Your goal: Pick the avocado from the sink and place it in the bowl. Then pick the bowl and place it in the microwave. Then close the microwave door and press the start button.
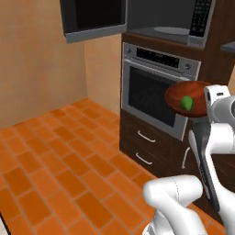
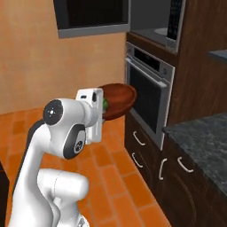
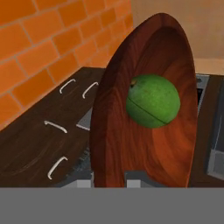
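Note:
My gripper (image 3: 111,179) is shut on the rim of the reddish-brown bowl (image 3: 144,144), one finger on each side of the wall. The green avocado (image 3: 153,101) lies inside the bowl. In the left base view the bowl (image 1: 183,94) with the avocado (image 1: 186,103) hangs in front of the oven, below the microwave (image 1: 160,18), held by the gripper (image 1: 206,106). The microwave door (image 1: 94,18) stands swung open to the left. From the right base view, the bowl (image 2: 119,98), avocado (image 2: 105,103) and gripper (image 2: 103,110) sit beside the oven. The sink is out of view.
A steel oven (image 1: 153,94) with drawers (image 1: 147,147) under it stands right behind the bowl. The microwave's control panel (image 1: 200,20) is at the cavity's right. A dark counter (image 2: 204,137) juts out on the right. Orange tiled floor (image 1: 59,156) lies open to the left.

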Robot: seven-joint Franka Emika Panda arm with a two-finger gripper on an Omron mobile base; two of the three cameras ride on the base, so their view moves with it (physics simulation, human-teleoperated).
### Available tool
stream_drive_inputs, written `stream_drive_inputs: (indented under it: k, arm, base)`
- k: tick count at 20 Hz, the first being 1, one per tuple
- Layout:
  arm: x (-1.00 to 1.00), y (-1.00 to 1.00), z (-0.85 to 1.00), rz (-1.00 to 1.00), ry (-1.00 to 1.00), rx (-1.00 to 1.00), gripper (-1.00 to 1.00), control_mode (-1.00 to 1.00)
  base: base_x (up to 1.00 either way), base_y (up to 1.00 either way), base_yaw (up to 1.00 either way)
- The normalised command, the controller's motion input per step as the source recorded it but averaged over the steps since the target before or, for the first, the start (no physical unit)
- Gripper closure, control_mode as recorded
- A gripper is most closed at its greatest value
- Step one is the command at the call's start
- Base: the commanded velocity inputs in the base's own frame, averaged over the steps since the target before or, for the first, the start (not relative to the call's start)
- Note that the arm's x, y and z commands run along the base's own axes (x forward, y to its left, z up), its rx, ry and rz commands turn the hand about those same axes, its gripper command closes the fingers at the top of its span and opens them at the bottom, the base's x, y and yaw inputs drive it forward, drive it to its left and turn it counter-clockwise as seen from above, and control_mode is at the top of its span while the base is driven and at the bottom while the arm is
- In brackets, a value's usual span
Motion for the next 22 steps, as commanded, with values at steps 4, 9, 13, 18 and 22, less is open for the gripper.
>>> stream_drive_inputs:
  k: [4, 9, 13, 18, 22]
  arm:
    - [0.0, 0.0, 0.0, 0.0, 0.0, 0.0, 1.0, 1.0]
    - [0.0, 0.0, 0.0, 0.0, 0.0, 0.0, 1.0, 1.0]
    - [0.0, 0.0, 0.0, 0.0, 0.0, 0.0, 1.0, 1.0]
    - [0.0, 0.0, 0.0, 0.0, 0.0, 0.0, 1.0, 1.0]
    - [0.0, 0.0, 0.0, 0.0, 0.0, 0.0, 1.0, 1.0]
  base:
    - [0.76, 0.91, -0.5]
    - [0.98, 0.89, -0.41]
    - [0.8, 0.82, -0.38]
    - [0.81, 0.4, -0.29]
    - [0.88, 0.02, -0.14]
